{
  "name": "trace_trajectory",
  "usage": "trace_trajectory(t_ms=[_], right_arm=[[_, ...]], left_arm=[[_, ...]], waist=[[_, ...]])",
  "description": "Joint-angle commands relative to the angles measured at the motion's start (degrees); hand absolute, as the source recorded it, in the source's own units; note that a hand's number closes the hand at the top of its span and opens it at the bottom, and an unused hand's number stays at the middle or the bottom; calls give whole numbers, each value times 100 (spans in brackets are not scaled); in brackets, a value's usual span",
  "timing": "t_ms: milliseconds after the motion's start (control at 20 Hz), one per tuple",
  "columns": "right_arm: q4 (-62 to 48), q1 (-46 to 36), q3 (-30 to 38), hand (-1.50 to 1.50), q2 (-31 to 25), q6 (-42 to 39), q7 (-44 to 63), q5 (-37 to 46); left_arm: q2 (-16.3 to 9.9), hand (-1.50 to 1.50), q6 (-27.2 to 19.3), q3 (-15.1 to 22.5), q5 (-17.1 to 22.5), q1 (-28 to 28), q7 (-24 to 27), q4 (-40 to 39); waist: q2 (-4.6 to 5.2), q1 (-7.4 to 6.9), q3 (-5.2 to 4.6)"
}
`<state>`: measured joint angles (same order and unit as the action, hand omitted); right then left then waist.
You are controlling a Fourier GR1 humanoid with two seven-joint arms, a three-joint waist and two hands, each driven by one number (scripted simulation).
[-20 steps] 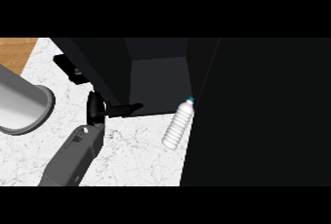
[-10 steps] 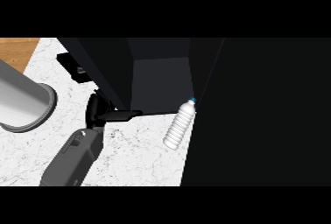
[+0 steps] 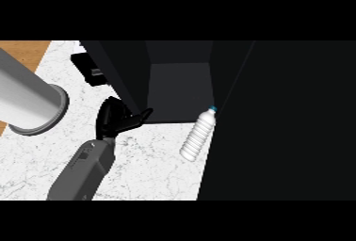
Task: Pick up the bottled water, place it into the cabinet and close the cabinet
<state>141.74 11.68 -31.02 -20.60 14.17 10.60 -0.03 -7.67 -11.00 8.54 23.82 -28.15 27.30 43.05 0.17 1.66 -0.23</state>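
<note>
The bottled water (image 3: 198,136), clear and ribbed with a blue cap, stands on the white marble counter (image 3: 153,164) at the front right corner of the open dark cabinet (image 3: 178,89). Its cap points up. My left hand (image 3: 112,120) is at the cabinet's front left corner, fingers up and thumb stretched right, holding nothing. It is well left of the bottle. My right hand does not show.
A large grey cylinder (image 3: 28,103) stands at the left. A small black object (image 3: 90,69) lies behind it by the cabinet's left wall. A wide black mass (image 3: 285,122) fills the right side. Brown wood (image 3: 21,49) shows at the far left.
The whole view has shifted slightly to the right. The bottle has not moved.
</note>
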Motion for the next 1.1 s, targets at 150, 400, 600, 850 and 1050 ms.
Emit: trace_trajectory(t_ms=[150,400,600,850,1050], right_arm=[[226,-182,23,-150,-442,-241,350,312],[287,-117,-284,150,-868,-569,658,352],[455,-132,-685,150,-758,-571,1093,182],[204,-1017,-1703,150,196,-243,1874,738],[-44,-1106,-2196,150,514,-164,1988,922]], left_arm=[[617,150,537,375,53,-440,108,911],[450,150,684,555,47,220,-39,1524],[312,150,524,843,50,1189,-324,2844],[-201,150,511,808,44,1949,-602,4024],[-733,150,761,680,228,2868,-719,4995]], waist=[[-94,-121,11],[-143,-273,19],[-121,-363,24],[-53,-268,13],[-73,-296,12]])
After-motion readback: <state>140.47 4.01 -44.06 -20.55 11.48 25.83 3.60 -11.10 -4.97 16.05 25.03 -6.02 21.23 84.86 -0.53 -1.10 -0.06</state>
